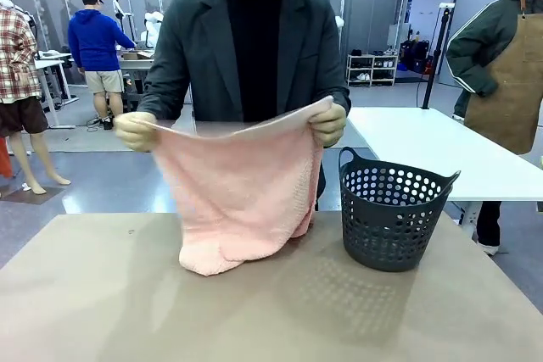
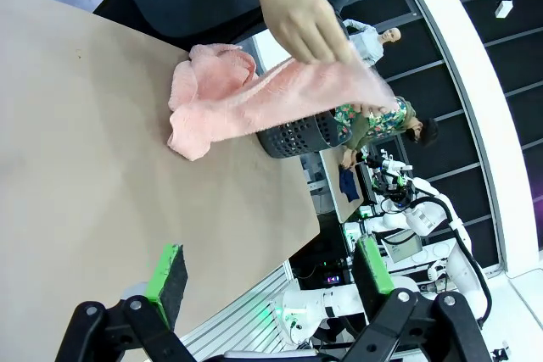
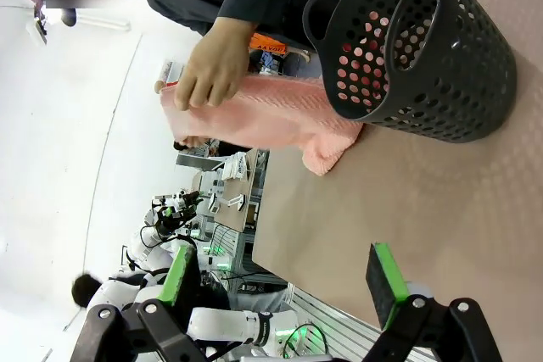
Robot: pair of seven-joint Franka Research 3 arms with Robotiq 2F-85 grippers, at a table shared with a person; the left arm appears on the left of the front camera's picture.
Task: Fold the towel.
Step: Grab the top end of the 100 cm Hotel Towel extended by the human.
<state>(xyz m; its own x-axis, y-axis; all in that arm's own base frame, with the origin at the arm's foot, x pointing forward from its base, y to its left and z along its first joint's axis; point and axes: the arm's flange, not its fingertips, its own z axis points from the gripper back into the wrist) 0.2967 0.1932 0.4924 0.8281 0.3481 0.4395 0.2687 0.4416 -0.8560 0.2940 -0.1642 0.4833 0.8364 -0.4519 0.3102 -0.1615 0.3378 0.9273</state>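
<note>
I am watching the towel (image 1: pixel 242 197), a pale pink terry cloth, hanging at about 12 o'clock from the front camera. It is being held up by its top corners, one hand (image 1: pixel 134 130) gripping at the cloth's 10 o'clock and the other hand (image 1: pixel 329 123) at its 2 o'clock, so the upper edge is sagging slightly between them. Its lower end is resting bunched on the table (image 1: pixel 102 294). It is hanging just beside the dark basket (image 1: pixel 392 209), at the basket's 9 o'clock.

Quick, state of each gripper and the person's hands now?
Left gripper: open, empty.
Right gripper: open, empty.
Person's hands: both holding the pale pink terry towel by its top edge.
</note>
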